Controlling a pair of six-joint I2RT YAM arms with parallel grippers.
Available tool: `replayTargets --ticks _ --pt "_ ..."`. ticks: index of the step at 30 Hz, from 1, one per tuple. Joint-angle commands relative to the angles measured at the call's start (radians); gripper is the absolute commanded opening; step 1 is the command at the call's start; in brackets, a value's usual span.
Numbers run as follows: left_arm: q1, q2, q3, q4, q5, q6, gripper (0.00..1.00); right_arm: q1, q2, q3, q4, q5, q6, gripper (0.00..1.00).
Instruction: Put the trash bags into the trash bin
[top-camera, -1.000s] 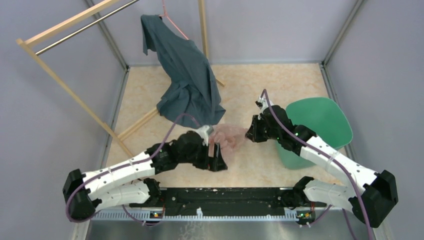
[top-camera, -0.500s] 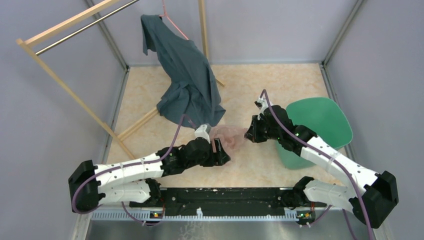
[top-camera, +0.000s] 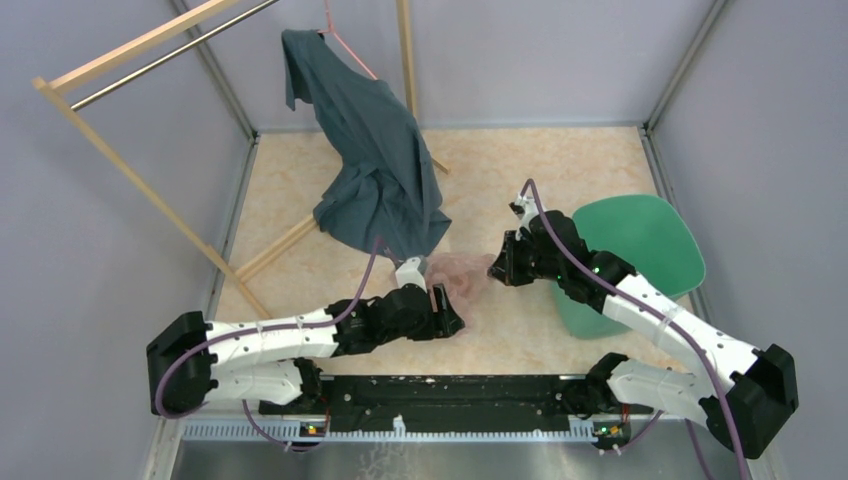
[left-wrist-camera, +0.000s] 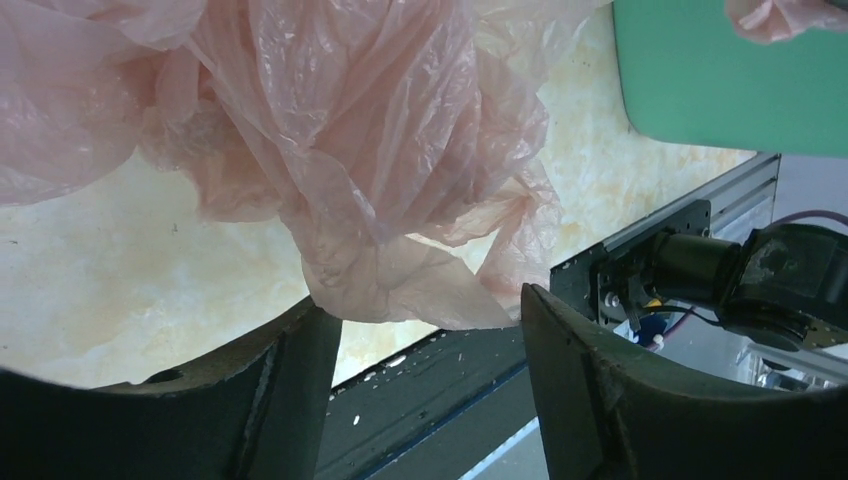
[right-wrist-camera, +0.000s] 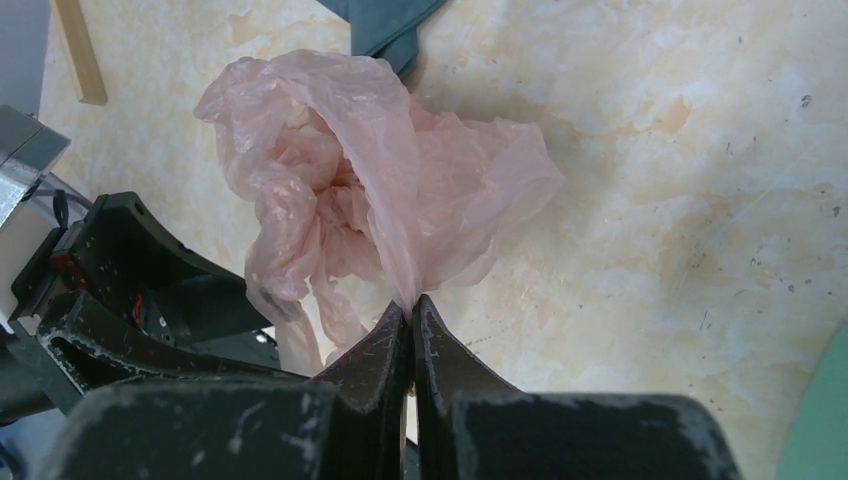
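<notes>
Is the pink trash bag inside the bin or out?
Out. The pink trash bag is bunched up, pinched in the shut right gripper, beside the green trash bin, not inside it.

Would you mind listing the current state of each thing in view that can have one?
trash bin: upright, what shows of its inside is bare.
right gripper: jaws shut on a fold of the trash bag.
trash bag: crumpled, outside the trash bin.
left gripper: jaws open, the trash bag's lower folds at their tips.
shirt: hanging, lower end bunched up.
</notes>
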Motion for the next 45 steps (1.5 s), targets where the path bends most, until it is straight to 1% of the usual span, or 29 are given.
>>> replayTargets --ticks 1,3,5,8,11,13,14,16,18,19,21,23,25,26,29,31,33,34,38,40,41,44,45 --pt "-0.004 0.016 -0.007 0.06 -0.044 -0.013 0.76 -0.003 -0.029 0.003 0.029 -0.007 0.001 0.0" --pt "-0.005 0.018 -0.005 0.056 -0.051 -0.008 0.77 -0.003 -0.034 0.002 0.029 -0.007 0.004 0.0" --pt "-0.005 0.012 -0.002 0.038 -0.068 -0.002 0.71 -0.004 -0.039 0.001 0.027 -0.007 0.006 0.0" --pt "-0.002 -0.011 0.016 -0.041 -0.125 0.014 0.58 -0.003 -0.05 0.003 0.02 0.001 0.006 0.0" --pt "-0.002 -0.038 0.041 -0.126 -0.19 0.017 0.4 -0.003 -0.061 0.002 0.012 -0.001 0.007 0.0" --pt "-0.001 -0.06 0.045 -0.127 -0.205 0.045 0.28 -0.003 -0.071 -0.003 0.013 -0.006 0.011 0.0" --pt "0.001 -0.071 0.051 -0.126 -0.209 0.061 0.23 -0.003 -0.076 -0.006 0.017 -0.008 0.012 0.0" --pt "0.011 -0.089 0.077 -0.152 -0.224 0.105 0.17 -0.004 -0.089 -0.004 0.02 -0.005 0.014 0.0" --pt "0.032 -0.099 0.134 -0.19 -0.235 0.193 0.16 -0.003 -0.096 0.01 0.011 0.005 0.01 0.0" --pt "0.05 -0.094 0.179 -0.233 -0.233 0.248 0.14 -0.003 -0.1 0.022 0.004 0.01 0.004 0.0" --pt "0.085 -0.071 0.292 -0.328 -0.248 0.342 0.05 -0.003 -0.111 0.043 -0.012 0.03 -0.012 0.0" --pt "0.113 -0.033 0.394 -0.388 -0.238 0.449 0.01 -0.003 -0.129 0.058 -0.027 0.054 -0.032 0.0" --pt "0.122 0.013 0.473 -0.43 -0.228 0.528 0.0 -0.003 -0.156 0.061 -0.041 0.094 -0.053 0.0" --pt "0.122 0.031 0.482 -0.427 -0.211 0.559 0.0 -0.003 -0.174 0.054 -0.042 0.119 -0.062 0.0" --pt "0.123 0.065 0.416 -0.338 -0.109 0.595 0.0 -0.003 -0.234 -0.003 -0.015 0.165 -0.069 0.0" --pt "0.124 0.074 0.33 -0.254 -0.039 0.558 0.0 -0.002 -0.26 -0.053 0.007 0.152 -0.045 0.0" --pt "0.124 0.078 0.252 -0.199 -0.013 0.495 0.0 -0.002 -0.266 -0.09 0.019 0.112 -0.025 0.0" --pt "0.126 0.08 0.219 -0.188 -0.017 0.456 0.03 -0.004 -0.267 -0.109 0.026 0.087 -0.015 0.0" --pt "0.127 0.074 0.132 -0.201 -0.059 0.328 0.03 -0.003 -0.262 -0.181 0.079 0.023 0.015 0.0" --pt "0.126 0.068 0.108 -0.203 -0.068 0.297 0.07 -0.003 -0.245 -0.202 0.108 -0.02 0.028 0.0" --pt "0.128 0.063 0.101 -0.206 -0.073 0.285 0.11 -0.002 -0.237 -0.212 0.122 -0.043 0.034 0.0" --pt "0.127 0.022 0.078 -0.212 -0.083 0.25 0.31 -0.002 -0.223 -0.222 0.137 -0.066 0.045 0.0" --pt "0.127 0.001 0.066 -0.207 -0.083 0.238 0.35 -0.003 -0.226 -0.224 0.137 -0.062 0.045 0.0"
